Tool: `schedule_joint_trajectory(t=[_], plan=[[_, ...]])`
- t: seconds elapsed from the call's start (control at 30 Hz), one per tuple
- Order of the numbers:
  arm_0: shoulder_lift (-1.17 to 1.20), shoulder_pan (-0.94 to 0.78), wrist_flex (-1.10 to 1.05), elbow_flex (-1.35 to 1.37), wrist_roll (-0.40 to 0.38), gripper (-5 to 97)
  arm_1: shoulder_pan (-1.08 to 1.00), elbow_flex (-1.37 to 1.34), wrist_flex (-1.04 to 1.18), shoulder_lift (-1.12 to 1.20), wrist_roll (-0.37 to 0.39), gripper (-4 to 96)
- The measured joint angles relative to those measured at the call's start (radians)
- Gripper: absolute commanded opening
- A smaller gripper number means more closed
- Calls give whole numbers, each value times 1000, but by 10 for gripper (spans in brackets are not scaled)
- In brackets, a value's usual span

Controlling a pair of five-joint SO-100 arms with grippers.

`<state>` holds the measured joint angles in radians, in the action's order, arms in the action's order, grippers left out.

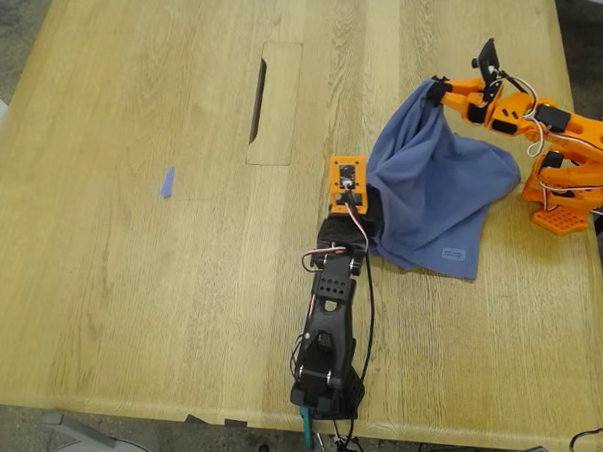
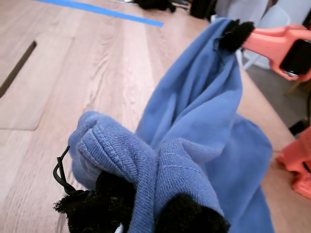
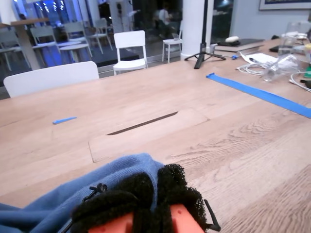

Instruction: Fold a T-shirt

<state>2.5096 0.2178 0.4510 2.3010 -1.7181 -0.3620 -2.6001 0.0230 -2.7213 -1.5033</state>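
The table [image 1: 134, 293] carries the T-shirt [image 1: 435, 195], stretched between both claws. The first gripper [image 2: 141, 208] pinches a bunched hem; the second gripper [image 3: 146, 201] pinches a raised corner. Pulling further apart could slip cloth from either padded grip.

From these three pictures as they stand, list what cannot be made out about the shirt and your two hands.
- T-shirt print: no figures or text show in any view; folds hide the chest.
- My first hand: cloth wraps its foam pads, so the grip line is hidden in the first wrist view.
- My second hand: cut off by the picture's edge.
- Shirt's small label: too small to read in the exterior view.
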Motion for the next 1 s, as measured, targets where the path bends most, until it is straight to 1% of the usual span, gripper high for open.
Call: schedule_joint_trajectory(t=[0.2, 0.3, 0.47, 0.63, 0.8, 1.0], plan=[[-20, -57, -121, 69, 0, -3, -35, -55, -210, 141, 0, 5], [-86, -74, -201, 74, 0, -3, -44, -58, -337, 247, 0, 5], [-213, -110, -330, 74, 3, -3, -48, -29, -528, 488, -5, 4], [-290, -141, -414, 74, 3, -3, -57, 38, -652, 690, -5, 4], [-348, -186, -486, 74, 3, -3, -58, 87, -753, 834, -5, 4], [-442, -249, -571, 75, 2, -3, -66, 221, -815, 989, -14, 3]])
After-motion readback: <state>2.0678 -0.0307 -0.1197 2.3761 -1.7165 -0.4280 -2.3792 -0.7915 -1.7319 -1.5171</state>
